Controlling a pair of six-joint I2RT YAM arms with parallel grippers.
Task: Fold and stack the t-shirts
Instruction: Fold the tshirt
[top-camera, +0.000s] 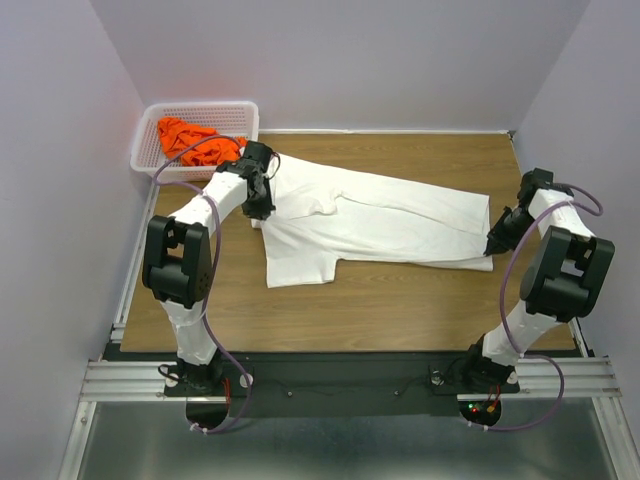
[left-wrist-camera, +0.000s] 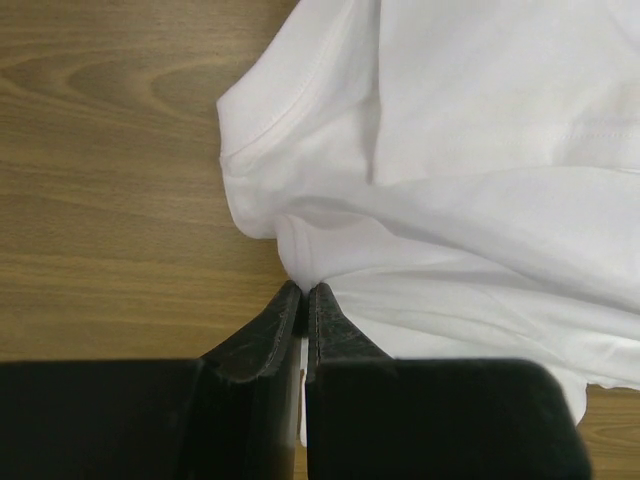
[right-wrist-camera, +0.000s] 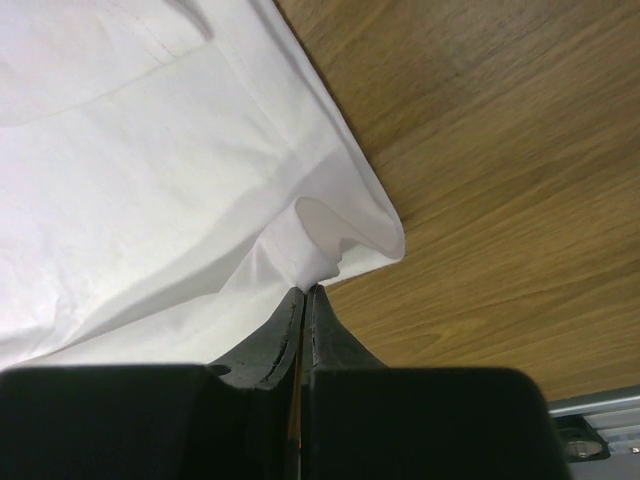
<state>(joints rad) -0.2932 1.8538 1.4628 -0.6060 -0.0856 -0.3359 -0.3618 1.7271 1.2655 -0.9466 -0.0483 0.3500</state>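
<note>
The white t-shirt (top-camera: 380, 220) lies stretched across the wooden table, folded over lengthwise, with one sleeve sticking out toward the front left. My left gripper (top-camera: 262, 208) is at its left end, shut on a pinch of the white cloth (left-wrist-camera: 470, 150) at the jaw tips (left-wrist-camera: 305, 292). At the shirt's right end, my right gripper (top-camera: 492, 246) is shut on a bunched corner of the same cloth (right-wrist-camera: 130, 160) between its tips (right-wrist-camera: 303, 292). The orange t-shirt (top-camera: 195, 140) is crumpled in the basket at the back left.
A white mesh basket (top-camera: 200, 106) stands in the back left corner against the walls. Bare wooden tabletop (top-camera: 400, 300) runs along the front of the shirt. A metal rail (top-camera: 340, 380) with both arm bases borders the near edge.
</note>
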